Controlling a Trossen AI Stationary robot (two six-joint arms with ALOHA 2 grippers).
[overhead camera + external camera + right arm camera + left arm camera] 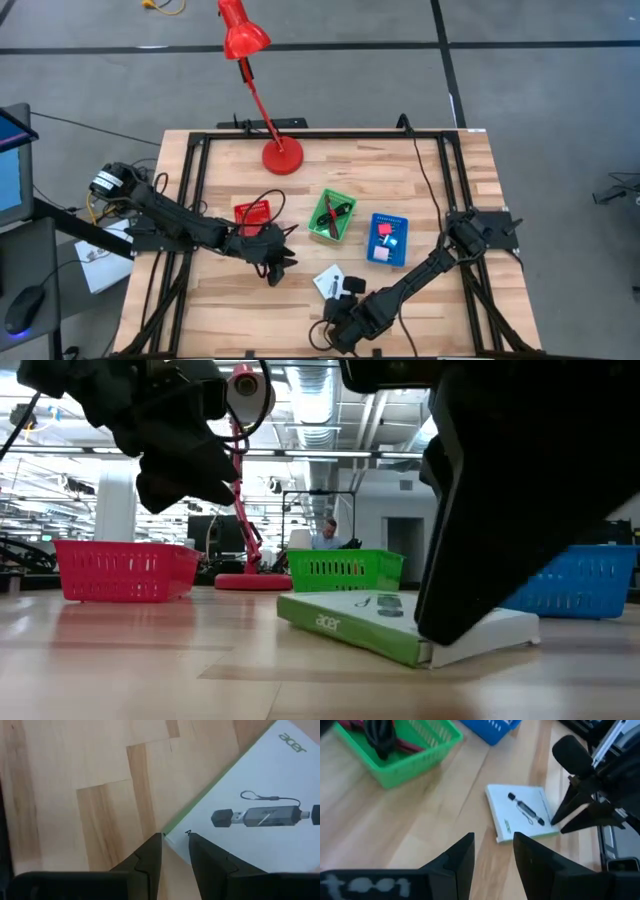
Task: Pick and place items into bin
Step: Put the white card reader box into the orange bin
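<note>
The white card (327, 280) is a flat white box with a green edge and a black printed mark. It lies on the wooden table near the near edge and also shows in the low view (360, 615) and the left wrist view (520, 812). My right gripper (176, 842) is down at one of its corners, fingers close together. My left gripper (278, 268) hovers left of the card, slightly open and empty (494, 850). The green bin (332, 215) holds a black-and-red stick and dark cord (380, 735). The blue bin (388, 238) holds pink blocks and a blue-white cube. My right gripper has one corner of the white card (180, 832) between its two fingertips. The fingers slant down at it from the table's near right side. The card lies flat on the table. The corner reaches only to the fingertips.
A red bin (253, 213) stands left of the green one, close behind my left gripper. The red desk lamp's base (283, 157) sits at the far edge, its head leaning out beyond the table. Bare wood lies between the bins and the near edge.
</note>
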